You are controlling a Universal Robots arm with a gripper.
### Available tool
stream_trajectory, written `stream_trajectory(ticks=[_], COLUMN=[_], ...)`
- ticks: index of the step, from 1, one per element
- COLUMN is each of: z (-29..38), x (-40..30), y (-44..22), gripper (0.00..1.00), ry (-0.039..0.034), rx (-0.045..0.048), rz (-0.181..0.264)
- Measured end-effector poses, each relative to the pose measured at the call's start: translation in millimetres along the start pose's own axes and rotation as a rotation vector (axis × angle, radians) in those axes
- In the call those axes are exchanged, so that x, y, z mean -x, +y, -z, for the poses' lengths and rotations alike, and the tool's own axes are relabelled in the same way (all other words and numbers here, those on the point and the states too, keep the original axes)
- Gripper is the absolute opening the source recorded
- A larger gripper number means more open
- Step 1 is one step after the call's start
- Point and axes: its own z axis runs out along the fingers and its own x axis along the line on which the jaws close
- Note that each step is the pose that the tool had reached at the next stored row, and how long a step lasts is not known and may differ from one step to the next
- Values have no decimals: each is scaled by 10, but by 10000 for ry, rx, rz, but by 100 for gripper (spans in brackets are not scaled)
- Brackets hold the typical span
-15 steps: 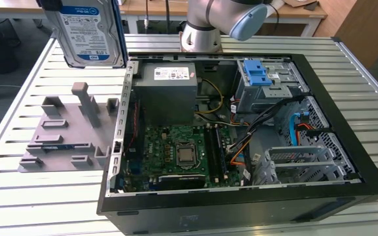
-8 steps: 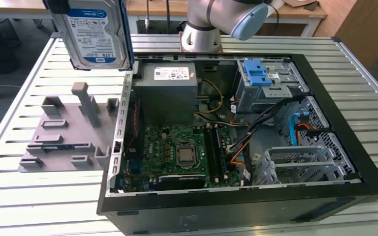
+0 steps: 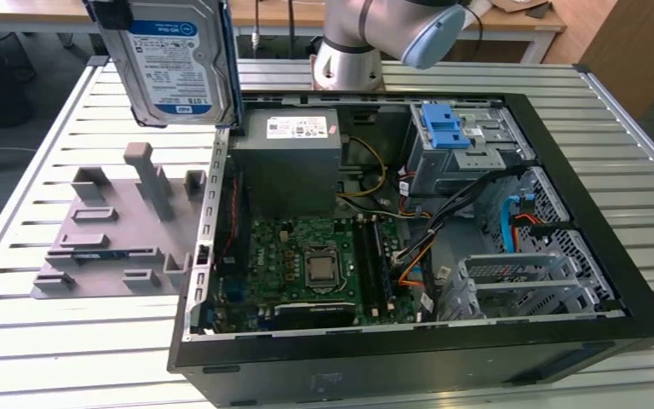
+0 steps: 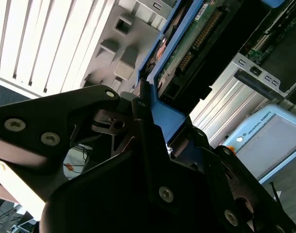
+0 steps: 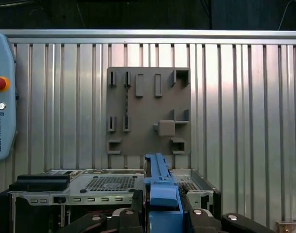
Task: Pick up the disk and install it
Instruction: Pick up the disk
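At upper left of the exterior view the disk (image 3: 180, 64) hangs upright in the air, label side to the camera, blue frame down its right edge, well clear of the slatted metal surface (image 3: 65, 358). In-frame its lower edge sits just above the upper-left corner of the open PC case (image 3: 599, 332). In the first wrist view the gripper (image 5: 162, 216) is pinching the disk edge-on by that blue frame, w/ a dark finger (image 5: 133, 213) pressed against each side. Lower left of the exterior view: grey fixture plate (image 3: 100, 247) w/ raised blocks, lying flat on the surface just beside the case. Inside the case: grey PSU (image 3: 287, 162) at top, green mobo (image 3: 304, 256) below it, blue latch (image 3: 446, 128) on the drive cage at upper right. Arm (image 3: 350, 51) stands at top ctr, behind the case.
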Motion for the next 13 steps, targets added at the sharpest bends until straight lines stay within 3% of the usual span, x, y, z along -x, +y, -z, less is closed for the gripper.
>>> stream_trajectory(ticks=[13], z=[8], x=[-135], y=[-203], gripper=[36], ry=[0], rx=[1], rz=[0])
